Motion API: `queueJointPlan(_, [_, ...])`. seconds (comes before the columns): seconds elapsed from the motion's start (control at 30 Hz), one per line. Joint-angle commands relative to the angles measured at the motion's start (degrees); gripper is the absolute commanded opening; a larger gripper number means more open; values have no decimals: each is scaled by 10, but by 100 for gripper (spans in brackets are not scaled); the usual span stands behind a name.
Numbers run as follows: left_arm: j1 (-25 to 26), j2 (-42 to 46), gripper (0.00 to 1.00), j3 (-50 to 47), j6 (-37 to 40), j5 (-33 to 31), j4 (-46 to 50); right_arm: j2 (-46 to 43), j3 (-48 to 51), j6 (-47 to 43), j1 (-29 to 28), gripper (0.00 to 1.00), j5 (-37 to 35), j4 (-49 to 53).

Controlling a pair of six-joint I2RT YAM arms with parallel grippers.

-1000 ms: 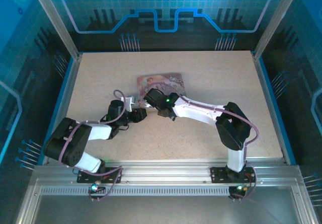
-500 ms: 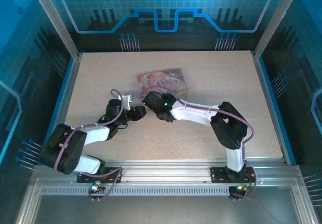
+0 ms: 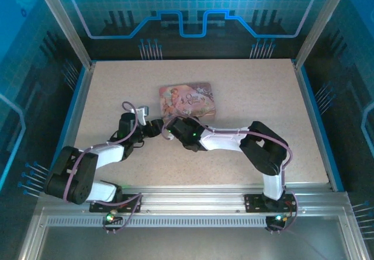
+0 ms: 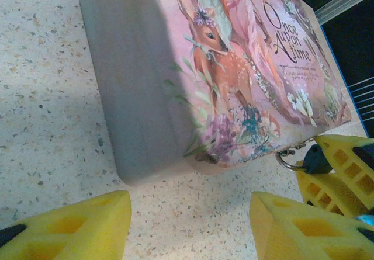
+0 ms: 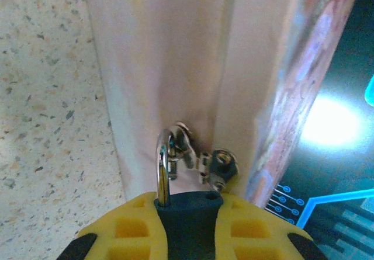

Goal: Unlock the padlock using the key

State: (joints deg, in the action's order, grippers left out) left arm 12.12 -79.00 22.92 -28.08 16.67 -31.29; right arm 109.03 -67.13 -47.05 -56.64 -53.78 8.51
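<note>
Two grippers: right gripper (image 5: 187,228) clamps the padlock (image 5: 188,208) body, bottom centre; left gripper (image 4: 190,222) gapes wide, empty. Padlock likely light, rigid, slick. Grip the body flats, not the shackle (image 5: 163,163).

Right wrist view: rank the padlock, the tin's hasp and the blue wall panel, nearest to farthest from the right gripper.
1. padlock, clamped between the fingers of the right gripper.
2. hasp, just ahead on the tin wall.
3. blue wall panel, far behind, at right.
</note>
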Motion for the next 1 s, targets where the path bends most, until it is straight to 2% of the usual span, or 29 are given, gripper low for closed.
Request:
queueJointPlan(0.0, [-5, -12, 58, 36, 9, 4, 2, -32, -28, 6, -8, 0, -29, -3])
queueJointPlan(0.13, [-5, -35, 59, 67, 11, 13, 1, -51, -56, 40, -1, 0, -7, 62])
queueJointPlan(0.33, [-4, -79, 60, 94, 21, 25, 4, -43, -88, 13, 7, 0, 110, 145])
queueJointPlan(0.47, [-4, -121, 60, 96, 16, 39, -22, -17, -105, 3, 13, 0, 151, 151])
queueJointPlan(0.63, [-4, -153, 59, 100, 20, 53, -39, 2, -127, -4, 24, 0, 160, 141])
queueJointPlan(0.97, [-4, -179, 58, 101, 21, 71, -53, 63, -155, -17, 26, 0, 125, 97])
